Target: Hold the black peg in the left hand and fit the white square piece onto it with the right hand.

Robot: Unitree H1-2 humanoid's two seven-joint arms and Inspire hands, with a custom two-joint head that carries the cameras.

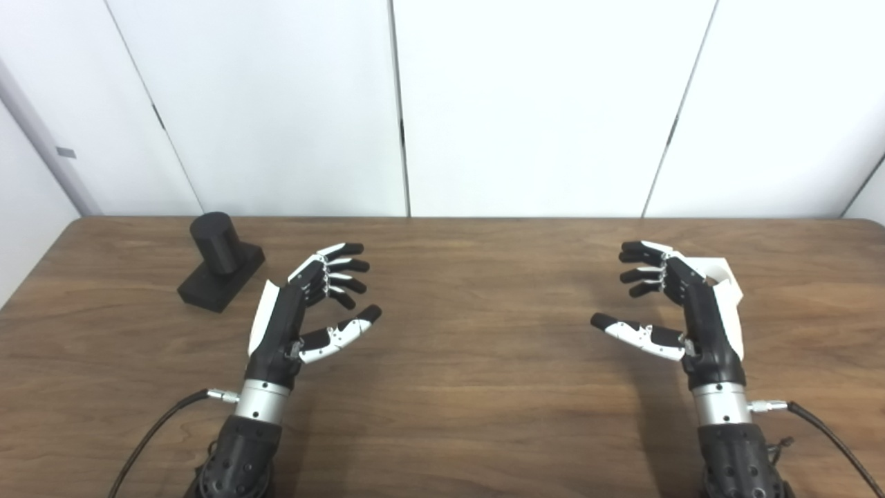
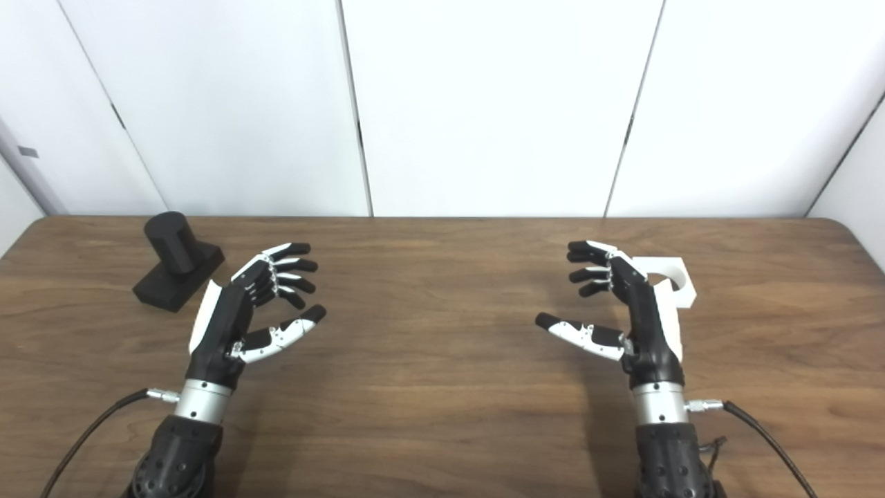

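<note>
Both hands hover over the wooden table (image 1: 456, 387) with fingers spread, grasping nothing. The black peg (image 1: 220, 261) stands on its base at the far left, just beyond the left hand (image 1: 304, 311). The white square piece (image 2: 669, 278) sits behind the right hand (image 2: 622, 311), partly hidden, apparently untouched.

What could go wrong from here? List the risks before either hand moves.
1. The black peg stands near the table's far left edge, outside the open left hand; a clumsy reach could topple it or push it toward the edge.
2. The white square piece is largely hidden behind the open right hand, so the grasp may be poorly judged.
3. Its hole's orientation cannot be fully seen; the fit may misalign.
</note>
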